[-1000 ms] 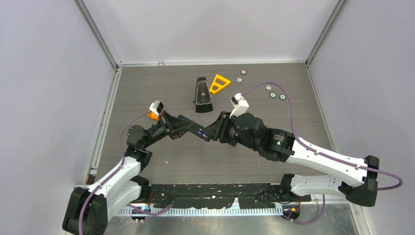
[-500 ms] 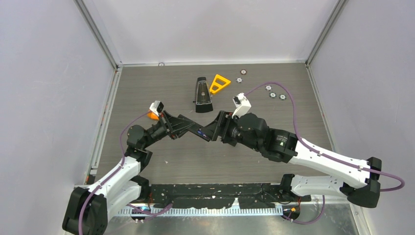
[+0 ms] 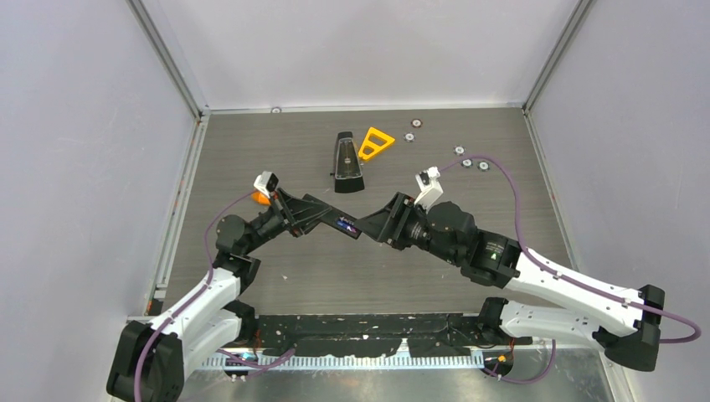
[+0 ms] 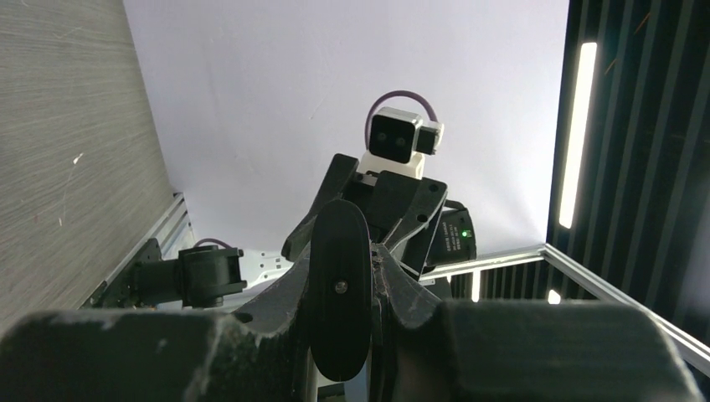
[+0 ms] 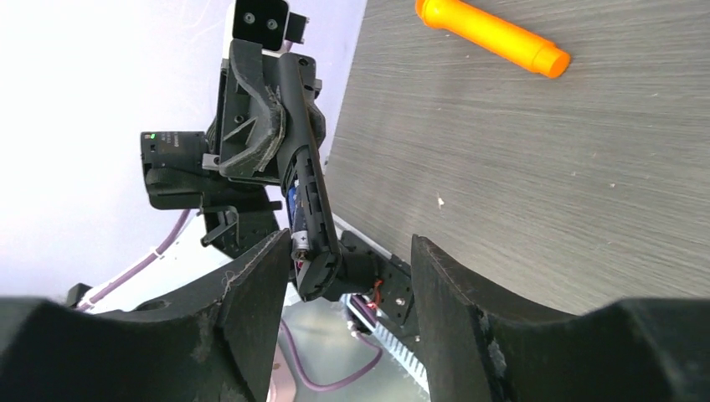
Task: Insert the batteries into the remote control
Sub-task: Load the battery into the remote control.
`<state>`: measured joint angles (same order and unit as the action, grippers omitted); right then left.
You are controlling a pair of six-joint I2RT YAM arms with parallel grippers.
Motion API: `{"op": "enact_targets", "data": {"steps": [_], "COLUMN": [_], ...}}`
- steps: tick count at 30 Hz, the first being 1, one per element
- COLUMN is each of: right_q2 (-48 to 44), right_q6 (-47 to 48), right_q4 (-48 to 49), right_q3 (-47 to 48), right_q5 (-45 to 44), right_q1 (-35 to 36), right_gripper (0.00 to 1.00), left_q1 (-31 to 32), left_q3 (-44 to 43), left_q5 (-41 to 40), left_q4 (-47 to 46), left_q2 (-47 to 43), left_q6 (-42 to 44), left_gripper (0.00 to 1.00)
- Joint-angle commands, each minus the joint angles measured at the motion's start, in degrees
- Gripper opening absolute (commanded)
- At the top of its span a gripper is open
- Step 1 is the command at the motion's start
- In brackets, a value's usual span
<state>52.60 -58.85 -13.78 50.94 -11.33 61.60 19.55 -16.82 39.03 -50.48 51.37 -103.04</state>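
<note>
The right arm has swung out to the right since a second ago, its elbow now lower and farther along the near edge, and the right hand (image 3: 373,228) has drawn back a little from the end of the remote control (image 3: 347,225), its fingers standing wider than they did. The left arm has not shifted.

From where I stand, the two arm bases sit at the near edge of the worktop (image 3: 276,276), and both arms reach in toward the middle. There the left hand (image 3: 322,216) is clamped tight on one end of the remote control, holding it out toward the right hand. The remote's back is open, and a purple-blue battery (image 5: 294,209) lies in the slot, its silver end toward the free tip. The right hand's fingers (image 5: 251,301) are apart with nothing gripped. The wrist view shows the remote's free end in the gap between them, touching neither. Whether it reaches in between them or stops just short, I cannot tell.

Just behind the left wrist lies an orange stick (image 3: 261,199). Farther back a black case (image 3: 344,163) rests beside a yellow triangle (image 3: 375,142). A few small silver discs (image 3: 416,124) are scattered toward the far right.
</note>
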Motion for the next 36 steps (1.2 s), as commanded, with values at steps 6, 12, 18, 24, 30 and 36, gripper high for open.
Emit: {"op": "enact_targets", "data": {"steps": [6,12,18,24,30,36], "right_q2": [-2.63,-1.56,-1.05,0.0,1.95,3.14], "right_q6": [-8.34,-10.41,-11.75,-12.25,-11.95,-11.61], "right_q4": [14.9,17.33,18.06,18.58,18.88,18.77], "right_q3": [-6.56,-8.08,-8.61,-8.32,-7.1,-6.31], "right_q5": [6.56,8.04,8.16,9.11,9.95,9.98], "right_q1": [-1.92,-2.52,-2.75,-3.38,-3.33,-3.41], "right_gripper": [0.54,0.46,0.35,0.27,0.24,0.22], "left_q1": [0.23,0.22,0.27,0.23,0.31,0.31], "left_q3": [-2.08,-1.9,-1.8,-1.45,-1.37,-1.45], "left_q5": [-0.78,-0.81,-0.64,-0.31,0.05,0.43], "left_q4": [-3.83,-3.81,-3.82,-3.76,-3.75,-3.76], "left_q2": [-1.66,-2.01,-2.26,-2.31,-2.23,-2.12], "left_q6": [-0.33,-0.46,-0.52,-0.62,-0.75,-0.64], "left_gripper": [0.0,0.0,0.0,0.0,0.0,0.0]}}
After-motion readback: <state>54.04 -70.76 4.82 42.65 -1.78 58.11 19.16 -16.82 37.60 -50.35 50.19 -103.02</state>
